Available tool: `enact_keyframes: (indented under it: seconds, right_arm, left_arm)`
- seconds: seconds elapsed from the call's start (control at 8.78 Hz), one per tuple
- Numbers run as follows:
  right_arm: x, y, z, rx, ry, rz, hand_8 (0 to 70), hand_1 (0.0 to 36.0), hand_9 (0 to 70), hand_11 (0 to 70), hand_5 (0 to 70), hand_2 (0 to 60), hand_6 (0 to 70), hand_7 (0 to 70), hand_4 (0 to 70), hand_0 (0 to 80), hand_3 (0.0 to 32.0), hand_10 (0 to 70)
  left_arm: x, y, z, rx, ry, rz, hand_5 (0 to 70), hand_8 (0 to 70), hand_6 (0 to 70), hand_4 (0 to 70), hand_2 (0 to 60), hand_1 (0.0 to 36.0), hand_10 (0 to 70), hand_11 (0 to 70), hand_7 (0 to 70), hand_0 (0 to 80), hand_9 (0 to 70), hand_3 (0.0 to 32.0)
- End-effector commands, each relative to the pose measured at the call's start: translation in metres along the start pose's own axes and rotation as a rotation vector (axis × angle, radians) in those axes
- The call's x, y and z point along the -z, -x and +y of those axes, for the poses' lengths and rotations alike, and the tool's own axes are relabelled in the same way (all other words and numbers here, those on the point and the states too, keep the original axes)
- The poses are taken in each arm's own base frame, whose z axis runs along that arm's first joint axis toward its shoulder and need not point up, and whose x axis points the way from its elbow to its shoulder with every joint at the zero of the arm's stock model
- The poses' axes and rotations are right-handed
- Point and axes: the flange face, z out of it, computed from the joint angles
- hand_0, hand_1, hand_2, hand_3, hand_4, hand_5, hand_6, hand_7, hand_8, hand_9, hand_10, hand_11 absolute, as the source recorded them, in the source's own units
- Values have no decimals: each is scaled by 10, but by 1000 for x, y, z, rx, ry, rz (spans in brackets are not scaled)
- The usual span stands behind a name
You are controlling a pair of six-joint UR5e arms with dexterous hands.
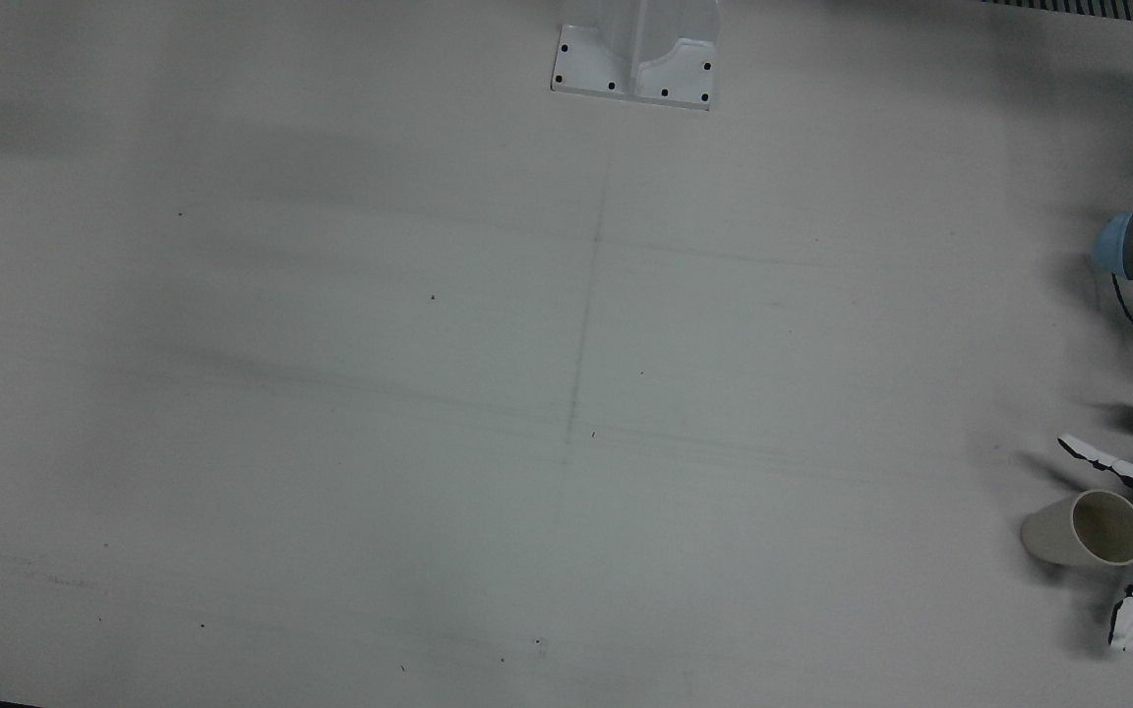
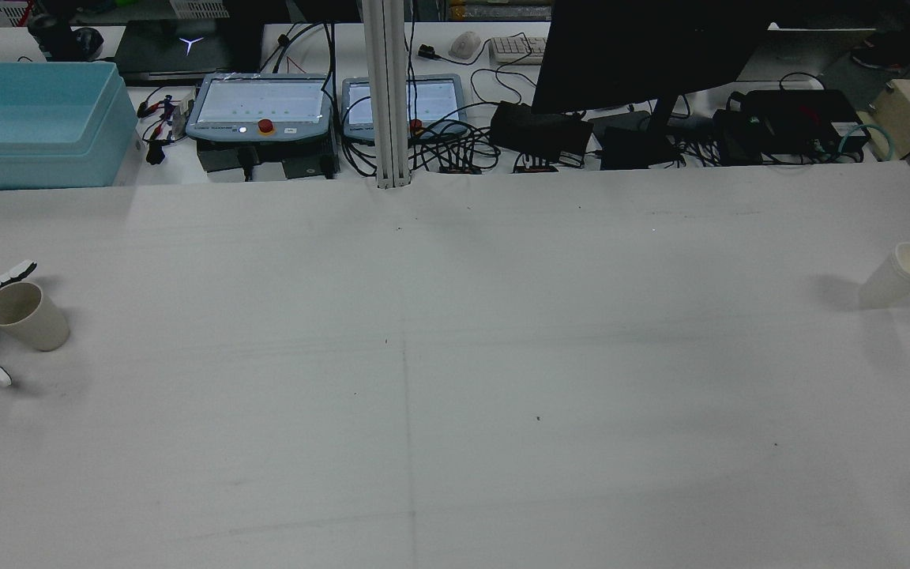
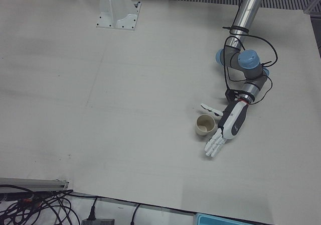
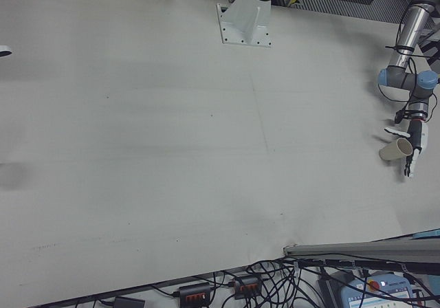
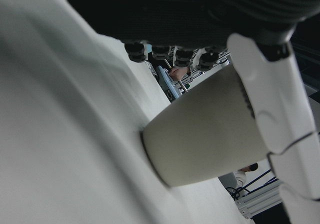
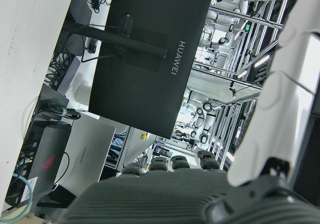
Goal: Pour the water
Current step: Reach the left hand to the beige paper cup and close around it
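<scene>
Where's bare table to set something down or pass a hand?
Nearly everywhere. The whole stretch of table between the tan cup at the robot's left edge and the white cup at the far right edge is bare. The only crowded spot is around the tan cup, where the left hand has its fingers spread on either side.

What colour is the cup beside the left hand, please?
The cup is beige, seen best in the left-front view.

White table [image 2: 455, 379], cluttered desk [image 2: 660, 150] with monitor [image 2: 644, 55] beyond
</scene>
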Motion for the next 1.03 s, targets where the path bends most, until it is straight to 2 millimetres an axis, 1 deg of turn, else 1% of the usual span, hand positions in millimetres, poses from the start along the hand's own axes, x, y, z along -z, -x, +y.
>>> enact_keyframes:
  seconds: [0.0, 0.23, 0.34, 0.46, 0.68, 0.8, 0.91]
  right_arm:
    - [0, -1, -6, 1, -12, 1, 13, 159, 41, 20, 73, 12, 8, 46, 0, 497, 0, 0]
    - [1, -1, -7, 0, -14, 0, 11, 158, 37, 21, 67, 10, 4, 38, 0, 495, 0, 1]
    - [1, -3, -13, 0, -25, 5, 11, 158, 37, 21, 64, 13, 3, 35, 0, 493, 0, 1]
    - [1, -3, -14, 0, -27, 4, 11, 157, 37, 21, 63, 13, 2, 34, 0, 493, 0, 2]
    - [1, -3, -14, 0, -29, 4, 10, 160, 36, 21, 61, 11, 0, 28, 0, 496, 0, 1]
    - [2, -4, -19, -1, -37, 8, 9, 161, 35, 22, 58, 12, 0, 25, 0, 496, 0, 1]
    - [2, -5, -21, -1, -40, 9, 9, 161, 35, 22, 56, 10, 0, 25, 0, 497, 0, 2]
  left_arm:
    - [-11, 0, 6, -6, 3, 1, 0, 22, 41, 136, 0, 104, 35, 66, 73, 486, 39, 0]
    - [-12, 2, 9, -3, 8, -3, 0, 21, 43, 144, 0, 107, 35, 67, 73, 488, 38, 0]
    - [-12, 2, 9, -3, 8, -3, 0, 19, 42, 154, 4, 110, 35, 67, 68, 490, 35, 0]
    - [-12, 2, 10, -3, 8, -1, 32, 17, 39, 172, 6, 112, 36, 68, 61, 493, 33, 0]
    - [-14, -1, 11, -2, 3, 11, 196, 11, 32, 213, 47, 120, 36, 66, 45, 492, 26, 0]
    - [-18, -2, 13, -2, -3, 18, 303, 11, 33, 231, 61, 122, 37, 67, 43, 492, 25, 0]
    - [-18, -2, 13, -2, -4, 19, 382, 15, 37, 253, 62, 122, 38, 67, 44, 495, 31, 0]
